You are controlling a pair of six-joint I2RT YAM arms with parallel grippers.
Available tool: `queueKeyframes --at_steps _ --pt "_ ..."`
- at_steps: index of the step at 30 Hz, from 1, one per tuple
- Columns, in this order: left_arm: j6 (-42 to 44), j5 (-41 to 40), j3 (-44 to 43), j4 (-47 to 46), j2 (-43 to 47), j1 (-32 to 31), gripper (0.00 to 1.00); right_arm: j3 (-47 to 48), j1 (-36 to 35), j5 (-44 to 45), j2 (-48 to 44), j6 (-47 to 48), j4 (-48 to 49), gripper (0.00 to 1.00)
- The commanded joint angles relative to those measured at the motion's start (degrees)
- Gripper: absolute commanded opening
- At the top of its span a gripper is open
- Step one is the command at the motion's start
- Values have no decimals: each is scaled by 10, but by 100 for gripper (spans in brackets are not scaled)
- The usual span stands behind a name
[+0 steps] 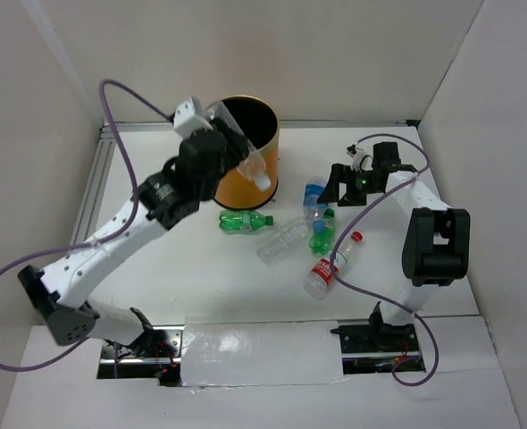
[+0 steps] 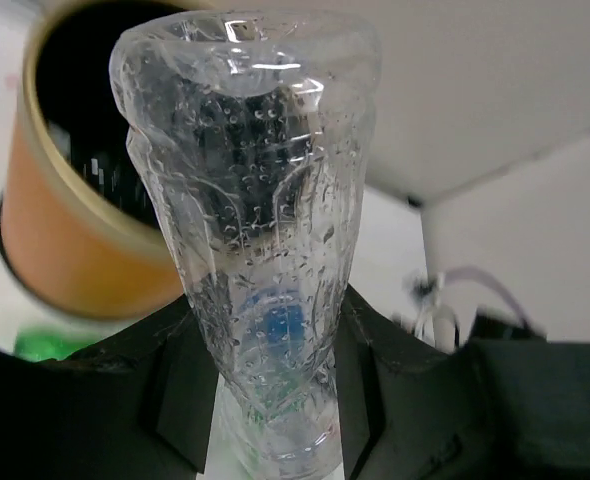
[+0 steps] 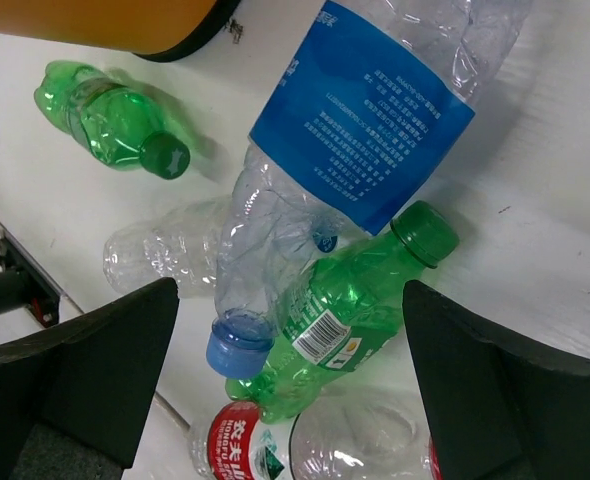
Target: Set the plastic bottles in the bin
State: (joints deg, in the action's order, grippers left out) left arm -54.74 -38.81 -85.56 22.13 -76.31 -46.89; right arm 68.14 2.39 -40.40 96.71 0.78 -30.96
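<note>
One clear bottle [image 2: 250, 230] is clamped in the left gripper [image 2: 275, 385], jaws pressed around its middle. It hangs level with the rim of the orange bin [image 1: 246, 192]; whether it sits squarely over the black mouth cannot be told.

Five more lie on the desk [image 1: 201, 277] in front of the bin and to its front right. These are a blue-labelled bottle [image 3: 365, 130] resting across a green bottle [image 3: 325, 320], a second green bottle [image 3: 115, 120] near the bin's foot, a crumpled clear one [image 3: 165, 250] and a red-labelled bottle [image 3: 240, 445]. The right gripper [image 1: 347, 189] hovers above the blue-labelled one with its jaws spread wide and nothing between them.

All look empty, so probably very light. Their thin walls are dented and should give under pressure, and the smooth, rounded plastic may slip or roll. The blue-labelled bottle is likely best taken across its labelled body or stiffer neck. Lifting it may disturb the green one beneath.
</note>
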Motion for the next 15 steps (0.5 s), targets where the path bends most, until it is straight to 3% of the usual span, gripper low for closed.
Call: queueKeyframes --at_steps 1,5,8,10,11,12,13,15 --pt "87 -28 -103 -73 -79 68 0 16 -2 -13 4 -16 -12 100" --pt "94 -27 -237 -67 -174 132 5 21 -7 -13 21 -10 -12 100" --pt "106 -40 -276 -48 -240 167 8 26 -13 -27 42 -10 -6 100" --pt "106 -45 -309 -24 -282 182 17 34 -19 -33 67 -10 -6 100" --pt "106 -39 -320 -9 -296 189 26 40 -19 -33 76 -10 -6 100" --pt "106 -39 -340 17 -306 189 49 53 -26 -33 84 -10 -6 100" --pt "114 -39 -346 26 -314 196 63 59 -32 -33 100 -10 -11 100" --pt "133 -26 -351 34 -321 196 85 76 -40 -24 116 -16 -11 100"
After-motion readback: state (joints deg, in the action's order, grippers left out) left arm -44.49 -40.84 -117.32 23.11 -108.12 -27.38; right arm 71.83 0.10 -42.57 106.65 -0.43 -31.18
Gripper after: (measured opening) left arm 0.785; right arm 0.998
